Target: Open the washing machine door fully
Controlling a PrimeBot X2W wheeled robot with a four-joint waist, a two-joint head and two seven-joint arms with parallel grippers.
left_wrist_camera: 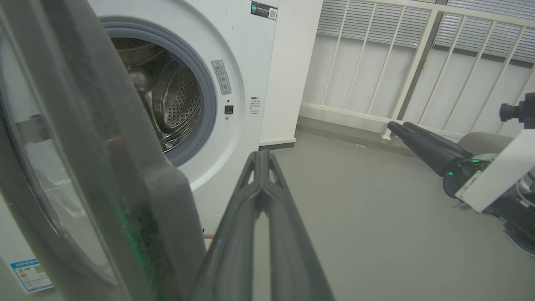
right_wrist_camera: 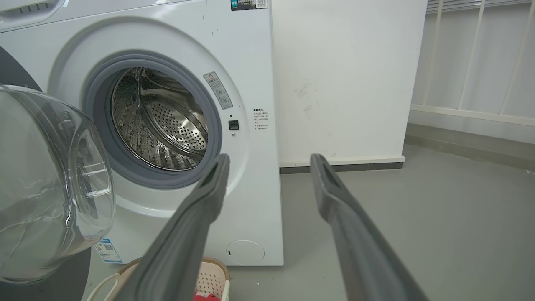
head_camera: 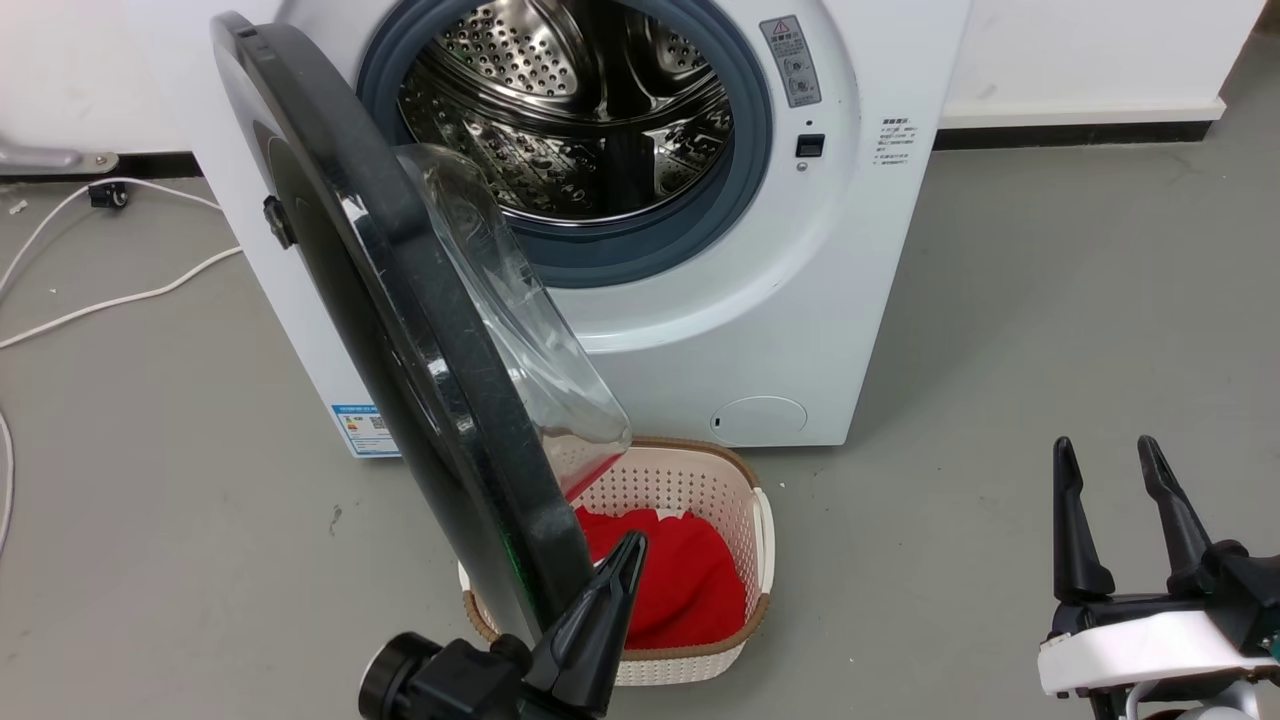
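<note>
Where the head view looked down on the front-loader, the washing machine door (head_camera: 400,330) stood swung well out from the washing machine (head_camera: 800,300). It was seen almost edge-on, black rim running from upper left of the frame to lower centre. Its clear glass bowl (head_camera: 520,330) bulged toward the right, facing the machine. Steel drum (head_camera: 570,110) and grey gasket (head_camera: 620,262) lay exposed at top centre.

Left hand (head_camera: 632,548) at bottom centre: fingers pressed together with nothing between them, tips pointing up just beside the door's lower rim, on the bowl side. Contact with the rim could not be told. Right hand (head_camera: 1105,447) at lower right: fingers apart, empty, well apart from door and machine.

A pale laundry basket (head_camera: 762,520) sat on the grey floor (head_camera: 1000,350) before the machine, partly behind the door, a red cloth (head_camera: 690,585) in it. White cable (head_camera: 120,300) lay at left. Blue label sticker (head_camera: 362,430) low at the machine's left corner; round flap (head_camera: 758,420) low on its front.
</note>
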